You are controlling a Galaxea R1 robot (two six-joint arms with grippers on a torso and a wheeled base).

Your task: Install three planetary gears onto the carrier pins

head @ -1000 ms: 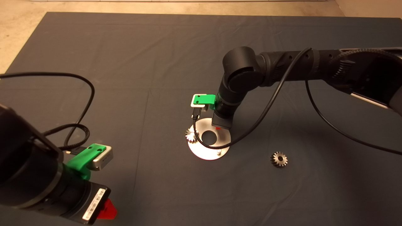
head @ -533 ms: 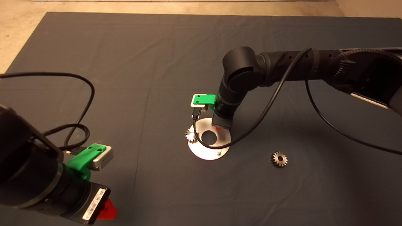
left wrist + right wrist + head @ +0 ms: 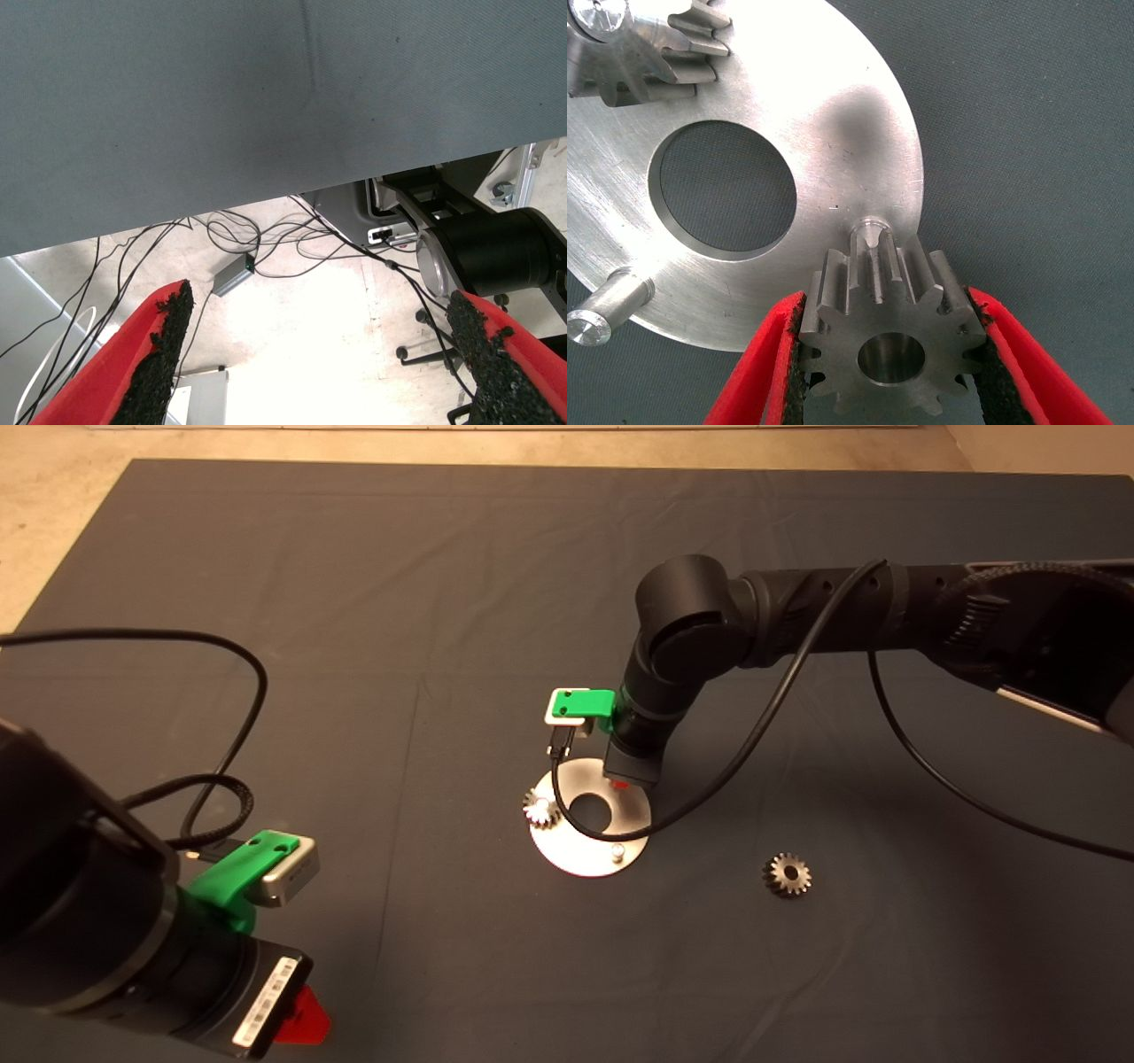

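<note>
The right gripper [image 3: 893, 354] has its red fingers closed on a small grey-silver toothed metal gear [image 3: 890, 341], black pads pressing its teeth on both sides. The gear's round bore faces the wrist camera, its axis running along the fingers, just beside a short silver pin [image 3: 870, 235] near the edge of the flat, shiny, brushed-metal disc [image 3: 580, 852]. A second gear [image 3: 539, 810] sits on another pin; a third pin [image 3: 607, 307] stands bare. A third gear [image 3: 788, 874] lies flat on the dark mat [image 3: 354, 602], well apart. The left gripper [image 3: 323, 354], fingers spread wide and empty, waits at the lower left.
</note>
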